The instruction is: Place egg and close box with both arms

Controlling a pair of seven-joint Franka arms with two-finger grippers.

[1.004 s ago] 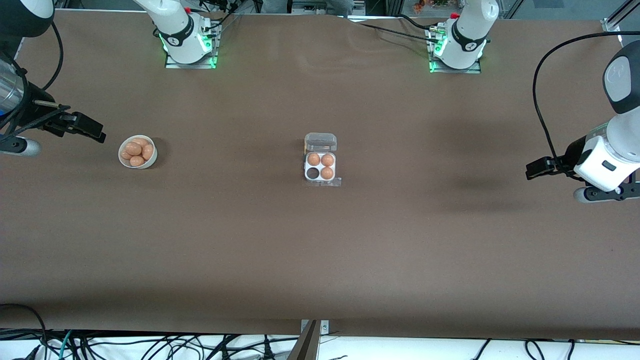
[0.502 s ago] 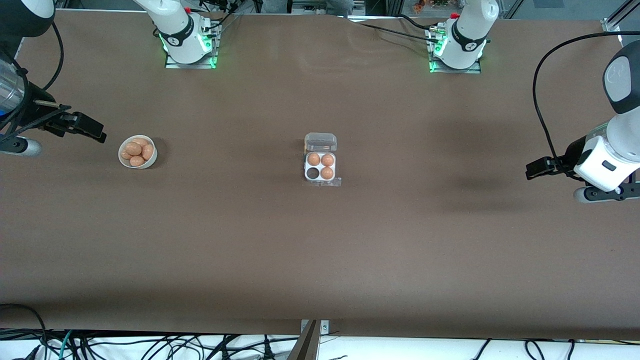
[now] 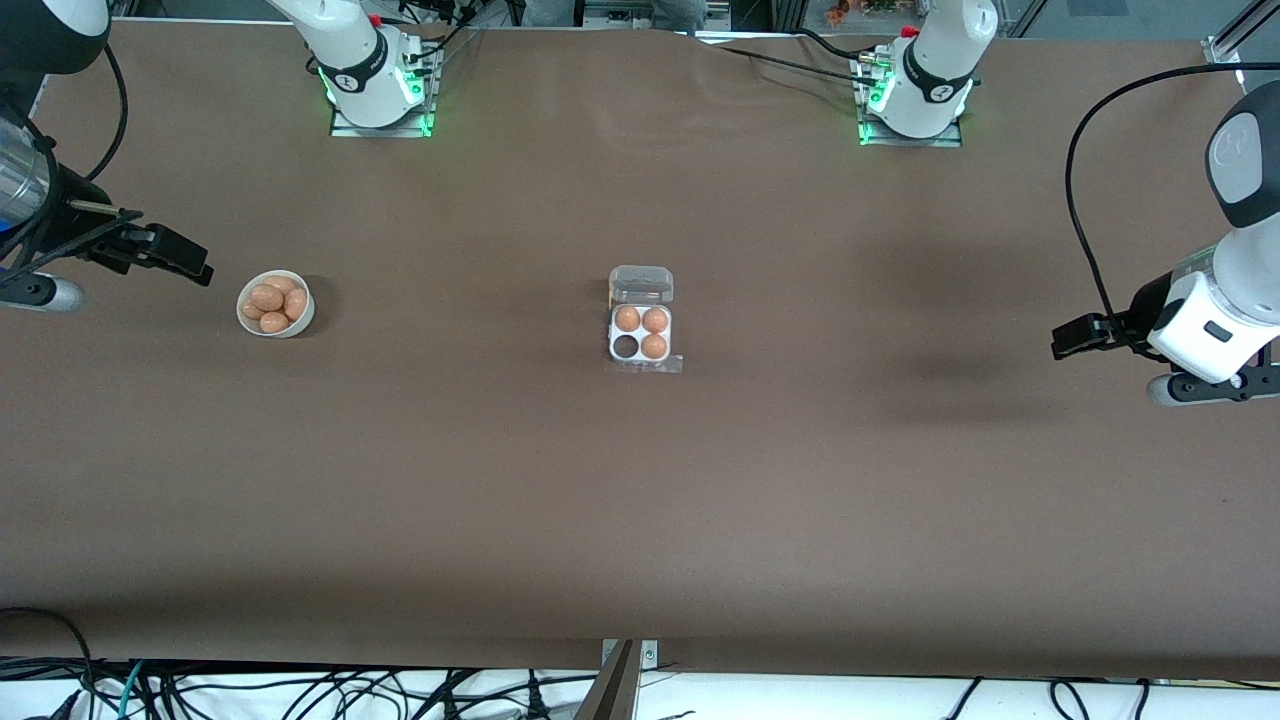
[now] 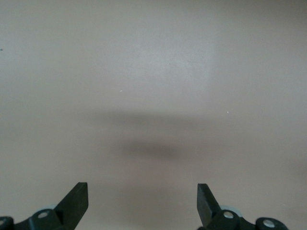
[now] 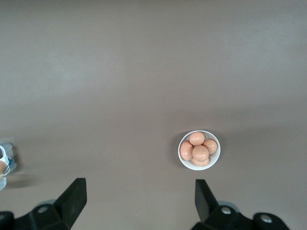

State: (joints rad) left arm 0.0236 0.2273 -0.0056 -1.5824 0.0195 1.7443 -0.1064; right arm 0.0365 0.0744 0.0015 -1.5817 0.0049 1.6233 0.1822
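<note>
The box [image 3: 641, 333] sits mid-table, its clear lid [image 3: 641, 284] swung open on the side toward the robot bases. Its white tray holds three brown eggs [image 3: 654, 345], and one cell [image 3: 626, 346] is empty. More brown eggs [image 3: 268, 297] lie in a round white bowl [image 3: 245, 316] toward the right arm's end. My right gripper [image 3: 203, 270] hangs open and empty over the table beside that bowl. In the right wrist view the gripper [image 5: 139, 189] is clear of the bowl [image 5: 199, 167], and the box [image 5: 5, 160] shows at the edge. My left gripper [image 3: 1062, 341] waits open over bare table at the left arm's end; the left wrist view shows the gripper [image 4: 142, 191] empty.
The brown table cover [image 3: 640, 520] spreads wide around the box and bowl. The two arm bases [image 3: 375, 90] [image 3: 915, 95] stand along the edge farthest from the front camera. Cables [image 3: 300, 695] hang below the nearest edge.
</note>
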